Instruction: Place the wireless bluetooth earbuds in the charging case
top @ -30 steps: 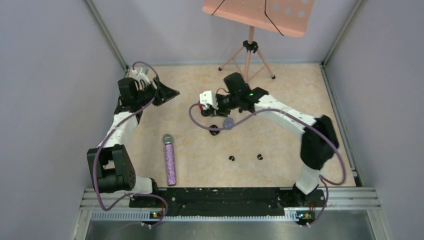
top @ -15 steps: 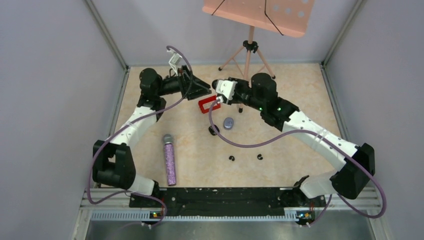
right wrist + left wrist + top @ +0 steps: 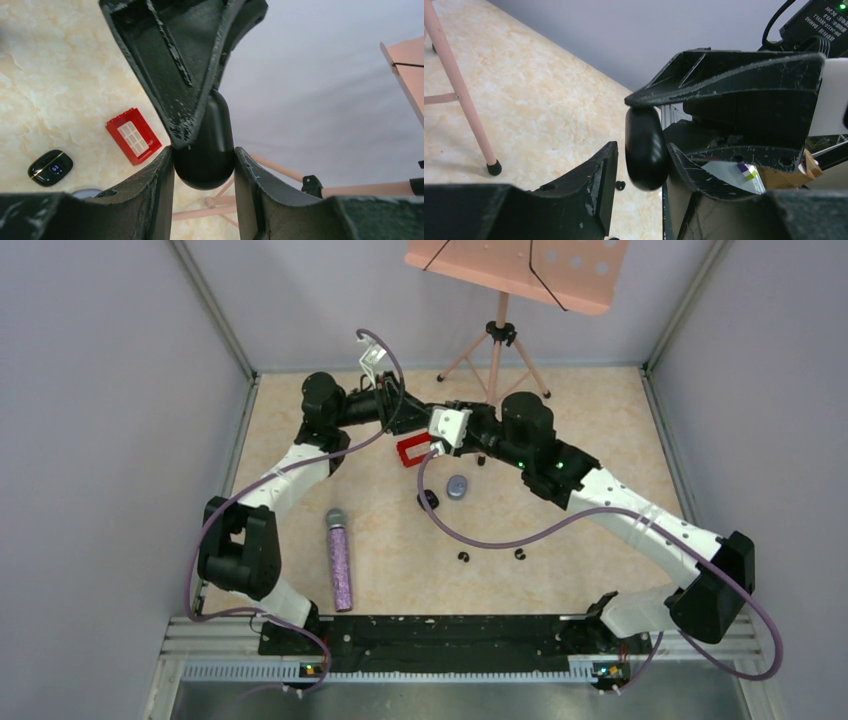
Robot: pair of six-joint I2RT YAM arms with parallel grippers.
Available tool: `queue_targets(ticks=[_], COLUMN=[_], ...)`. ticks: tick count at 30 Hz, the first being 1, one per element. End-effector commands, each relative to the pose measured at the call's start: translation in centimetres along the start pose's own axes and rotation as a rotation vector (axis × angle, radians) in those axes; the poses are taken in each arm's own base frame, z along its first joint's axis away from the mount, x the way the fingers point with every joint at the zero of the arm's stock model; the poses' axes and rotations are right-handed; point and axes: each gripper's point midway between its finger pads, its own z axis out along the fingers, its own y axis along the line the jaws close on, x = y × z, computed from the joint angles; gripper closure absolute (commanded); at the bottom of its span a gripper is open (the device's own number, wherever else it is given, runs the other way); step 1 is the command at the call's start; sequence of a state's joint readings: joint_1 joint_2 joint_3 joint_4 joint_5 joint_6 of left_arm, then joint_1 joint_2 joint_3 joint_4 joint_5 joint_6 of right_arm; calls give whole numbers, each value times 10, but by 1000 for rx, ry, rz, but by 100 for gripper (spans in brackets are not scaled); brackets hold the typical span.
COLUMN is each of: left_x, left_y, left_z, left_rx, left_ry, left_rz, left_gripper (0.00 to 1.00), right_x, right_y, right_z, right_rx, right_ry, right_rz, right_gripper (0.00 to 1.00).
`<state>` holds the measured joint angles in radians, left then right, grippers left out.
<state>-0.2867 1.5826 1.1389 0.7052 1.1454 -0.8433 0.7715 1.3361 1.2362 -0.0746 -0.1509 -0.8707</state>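
My right gripper (image 3: pixel 432 422) (image 3: pixel 202 155) is shut on a black oval charging case (image 3: pixel 205 167), held in the air above the back middle of the table. My left gripper (image 3: pixel 415 412) (image 3: pixel 641 150) meets it there, open around the same case (image 3: pixel 646 145). One left finger touches the case and a gap shows at the other. Two tiny black earbuds (image 3: pixel 463 556) (image 3: pixel 519 554) lie on the table in front. One earbud also shows in the left wrist view (image 3: pixel 620 185). No pinkish-purple earbuds are in view.
A second black case (image 3: pixel 428 500) (image 3: pixel 50 168) and a grey-blue oval case (image 3: pixel 457 486) lie below the grippers, beside a red window brick (image 3: pixel 412 450) (image 3: pixel 133 135). A glittery purple microphone (image 3: pixel 341 560) lies at the front left. A pink music stand (image 3: pixel 498 340) stands at the back.
My right gripper has risen from the table with the black case. My left arm has swung right from the left wall and put its open fingers around the case.
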Motion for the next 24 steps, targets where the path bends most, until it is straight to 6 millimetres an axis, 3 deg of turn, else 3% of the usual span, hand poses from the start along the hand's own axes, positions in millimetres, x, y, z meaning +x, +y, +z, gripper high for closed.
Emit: queue_targets(ticks=[1, 3, 6, 16, 20, 24], left_x=[-18, -15, -11, -6, -5, -5], left_y=[-17, -19, -20, -21, -21, -22], left_z=[7, 8, 8, 7, 7, 7], left_rx=[59, 71, 81, 99, 102, 105], left_ry=[-23, -12, 0, 15, 17, 15], left_rz=[101, 104, 98, 101, 100, 109], left_gripper=[59, 67, 69, 61, 51, 51], right_x=[-22, -23, -24, -19, -24, -25], right_y=[-12, -14, -18, -15, -21, -22], right_z=[-9, -9, -8, -13, -14, -15], right_rx=[50, 65, 86, 82, 106, 107], right_ry=[-51, -51, -46, -31, -48, -50], right_rz=[-38, -43, -50, -128, -146, -160], right_gripper=[79, 79, 79, 79, 79, 79])
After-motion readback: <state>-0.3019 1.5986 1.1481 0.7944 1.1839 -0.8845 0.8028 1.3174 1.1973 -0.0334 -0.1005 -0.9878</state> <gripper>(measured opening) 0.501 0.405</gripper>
